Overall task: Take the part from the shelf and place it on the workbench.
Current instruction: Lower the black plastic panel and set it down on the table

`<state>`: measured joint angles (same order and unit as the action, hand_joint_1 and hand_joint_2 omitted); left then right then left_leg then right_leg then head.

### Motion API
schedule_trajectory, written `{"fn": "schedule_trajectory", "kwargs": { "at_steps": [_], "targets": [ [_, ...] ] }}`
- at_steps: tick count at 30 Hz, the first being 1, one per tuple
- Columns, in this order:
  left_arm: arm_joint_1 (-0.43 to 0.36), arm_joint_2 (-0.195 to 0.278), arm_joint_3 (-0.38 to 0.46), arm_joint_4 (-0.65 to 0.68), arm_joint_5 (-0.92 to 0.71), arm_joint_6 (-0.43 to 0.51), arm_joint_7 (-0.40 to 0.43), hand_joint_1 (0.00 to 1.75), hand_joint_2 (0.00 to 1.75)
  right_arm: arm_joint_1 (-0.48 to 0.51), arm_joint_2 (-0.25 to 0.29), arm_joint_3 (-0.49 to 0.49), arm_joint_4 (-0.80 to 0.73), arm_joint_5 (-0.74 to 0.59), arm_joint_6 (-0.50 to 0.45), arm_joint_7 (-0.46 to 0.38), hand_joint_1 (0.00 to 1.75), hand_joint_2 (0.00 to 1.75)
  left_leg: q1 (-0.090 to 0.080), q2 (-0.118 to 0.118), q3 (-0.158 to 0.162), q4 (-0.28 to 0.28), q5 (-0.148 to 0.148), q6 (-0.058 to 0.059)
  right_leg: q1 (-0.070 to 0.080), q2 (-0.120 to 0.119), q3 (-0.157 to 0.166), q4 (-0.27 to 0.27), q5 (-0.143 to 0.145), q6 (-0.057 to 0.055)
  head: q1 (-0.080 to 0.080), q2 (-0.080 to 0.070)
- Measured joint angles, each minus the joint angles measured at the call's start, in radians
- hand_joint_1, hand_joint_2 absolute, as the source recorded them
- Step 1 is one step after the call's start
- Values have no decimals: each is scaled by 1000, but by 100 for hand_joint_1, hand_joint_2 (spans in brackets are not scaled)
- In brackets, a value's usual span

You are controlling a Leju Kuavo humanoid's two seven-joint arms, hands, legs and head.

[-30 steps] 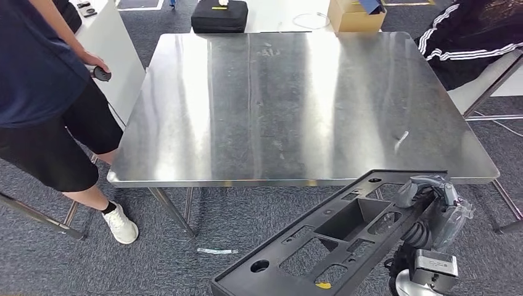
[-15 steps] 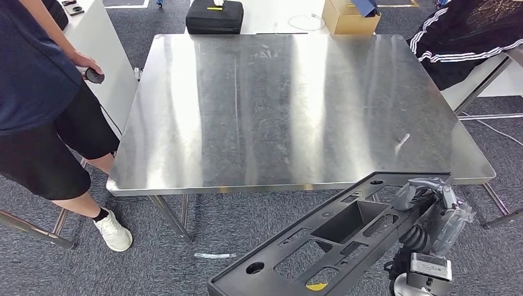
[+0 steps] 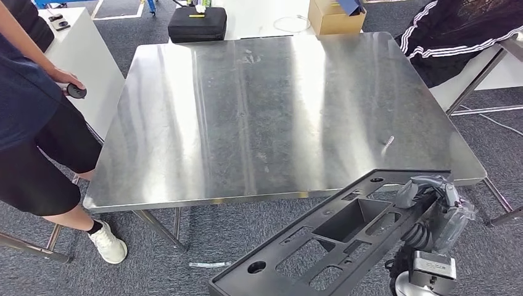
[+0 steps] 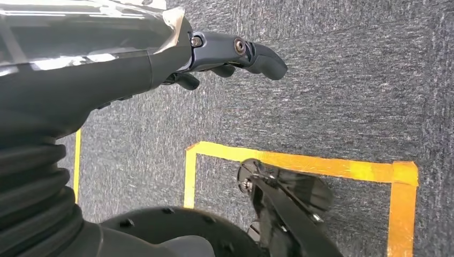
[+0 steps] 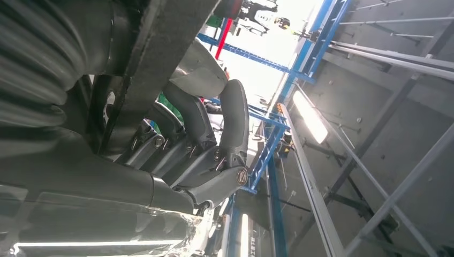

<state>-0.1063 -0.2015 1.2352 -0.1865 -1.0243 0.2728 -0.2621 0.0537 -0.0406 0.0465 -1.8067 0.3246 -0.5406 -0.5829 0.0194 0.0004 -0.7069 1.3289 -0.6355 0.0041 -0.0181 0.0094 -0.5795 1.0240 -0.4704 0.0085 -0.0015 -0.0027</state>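
Long flat black plastic part (image 3: 333,237) w/ rectangular cut-outs and round holes is held in the air at lower right of head view, slanting from bottom centre up to the right. Its upper end overlaps the near right corner of the steel surface (image 3: 277,117) in that view; can't tell if it touches. Rest of the part hangs over grey carpet floor (image 3: 185,246), in front of the surface's near edge.

Right hand (image 3: 432,206), grey w/ clear plastic wrap, grips the part at its upper right end; in right wrist view its dark fingers (image 5: 203,120) curl round the part's edge (image 5: 155,48), thumb on the other side.

Left hand (image 4: 214,53) in left wrist view: fingers (image 4: 257,53) loosely curled in, holding nothing, above carpet marked w/ yellow tape lines (image 4: 321,166).

Steel surface is a big brushed-metal top on metal legs, w/ a small light scrap (image 3: 388,141) near its right side. Person in dark blue top and black shorts (image 3: 31,142) stands at left, hand on a small black round object (image 3: 76,91) by a white table (image 3: 80,68). Beyond the far edge: black zip case (image 3: 197,24) and cardboard box (image 3: 333,15). Black garment w/ white stripes (image 3: 456,31) lies top right.
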Motion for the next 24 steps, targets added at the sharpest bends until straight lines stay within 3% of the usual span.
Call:
{"fn": "schedule_trajectory", "kwargs": {
  "at_steps": [1, 2, 4, 5, 9, 11, 13, 15, 16, 17, 19, 20, 21, 24],
  "targets": [
    [1, 0, 0, 0, 0, 0, 0, 0, 175, 0, 0, 0, 0, 0, 0, 0, 175, 175, 0, 0, -6, -16, 29, 3, 2, 3, 7, 0, -5, -1, 0, 0],
    [1, 1, 0, 0, 0, 0, 0, 0, 175, 0, 1, 0, 0, 0, 0, 0, 175, 175, 0, -1, 7, -68, 74, 7, 3, 6, 15, 0, -10, 0, 0, 0],
    [1, 2, 0, 0, 0, 0, 0, 0, 175, 0, 2, 0, 0, 0, 0, 0, 175, 175, -4, -6, 54, -200, 154, 20, 7, 12, 26, 1, -22, 7, 1, 0],
    [0, 3, 0, 0, -1, 0, 0, 0, 175, 0, 2, 0, 0, 0, 0, 0, 175, 175, -7, -8, 73, -246, 169, 25, 8, 14, 27, 1, -26, 12, 0, 0],
    [0, 4, 0, 0, -1, 0, 0, 0, 175, 2, 2, 0, -4, 2, 2, 3, 175, 175, -14, -8, 101, -294, 165, 36, 9, 14, 26, -3, -34, 33, -1, 0],
    [-1, 4, 0, 0, -1, 0, -1, 0, 175, -1, 1, 1, -9, 3, 4, 5, 175, 175, -8, -5, 123, -316, 167, 44, 11, 8, 4, 45, -55, 37, 1, 0],
    [-2, 2, 0, 0, -1, -1, -2, 0, 175, -3, -1, 1, -9, 3, 5, 6, 175, 175, -6, -2, 138, -324, 161, 50, 8, 4, -66, 168, -92, 36, 4, 0],
    [-1, 1, 0, 0, -1, -2, -2, 0, 175, 1, -3, 1, -9, 2, 6, 8, 175, 175, -4, -1, 148, -325, 152, 50, 1, 3, -134, 263, -104, 46, 4, 0],
    [0, 1, 0, 0, -1, -3, -3, 0, 175, 3, -3, 1, -9, 2, 6, 8, 175, 175, -2, -2, 153, -325, 146, 48, -3, 2, -144, 258, -87, 58, 4, 0],
    [1, 1, 0, 0, -1, -4, -4, 0, 175, 3, -4, 1, -8, 0, 7, 7, 175, 175, 2, -3, 160, -324, 140, 43, -8, 0, -132, 212, -53, 72, 5, 0],
    [1, 2, 0, 0, -2, -8, -6, 0, 175, 4, -5, 1, -8, -4, 8, 6, 175, 175, 7, -5, 174, -323, 124, 28, -16, -8, -75, 71, 19, 100, 9, 0],
    [0, 2, 0, 0, -3, -10, -7, 0, 175, 5, -6, 1, -8, -5, 8, 6, 175, 175, 6, -6, 179, -321, 117, 20, -16, -11, -50, 21, 37, 101, 11, 0],
    [0, 3, 0, 0, -3, -11, -8, 0, 175, 8, -6, 1, -7, -6, 9, 6, 175, 175, 5, -6, 182, -321, 111, 14, -15, -12, -37, -4, 41, 95, 12, 0],
    [-1, 2, 0, 0, -4, -12, -11, 0, 175, 14, -6, 1, -7, 2, 12, 8, 175, 175, 6, -4, 192, -329, 101, 3, -13, -5, -26, -8, 25, 62, 8, 0]
  ]
}}
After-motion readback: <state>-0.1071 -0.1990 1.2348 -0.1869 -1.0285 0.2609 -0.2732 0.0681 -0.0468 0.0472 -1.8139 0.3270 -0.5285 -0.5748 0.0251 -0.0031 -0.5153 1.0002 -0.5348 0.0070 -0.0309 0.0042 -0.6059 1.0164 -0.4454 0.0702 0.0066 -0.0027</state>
